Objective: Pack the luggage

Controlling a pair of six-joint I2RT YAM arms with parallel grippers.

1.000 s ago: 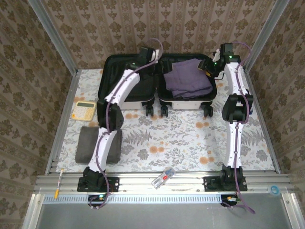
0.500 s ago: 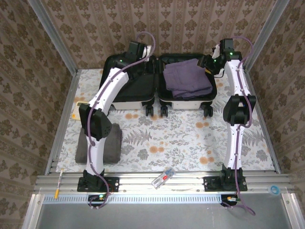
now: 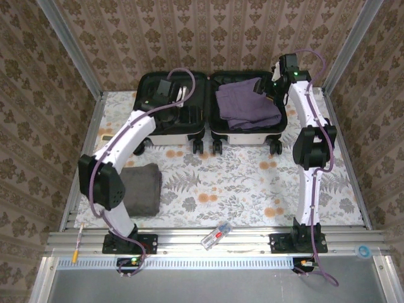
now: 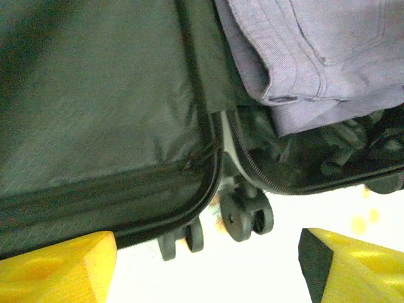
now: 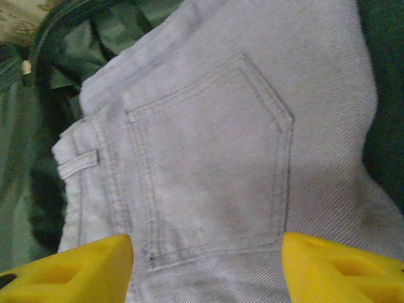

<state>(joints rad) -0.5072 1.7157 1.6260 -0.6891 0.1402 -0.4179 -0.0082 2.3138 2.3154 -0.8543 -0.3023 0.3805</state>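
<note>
Lower left of the top view: a folded grey cloth (image 3: 144, 189) lies on the flowered table (image 3: 240, 183), well apart from the luggage. Upper centre: the luggage (image 3: 243, 138) lies open flat, with its wheels toward the arms and both black-lined halves facing up. Folded purple-grey jeans (image 3: 246, 104) lie in the right half. The left gripper (image 4: 208, 271) hangs over the left half near the centre seam, jaws apart and clamped on nothing. The right gripper (image 5: 205, 268) hangs over the jeans' back pocket, jaws apart and free of the cloth.
</note>
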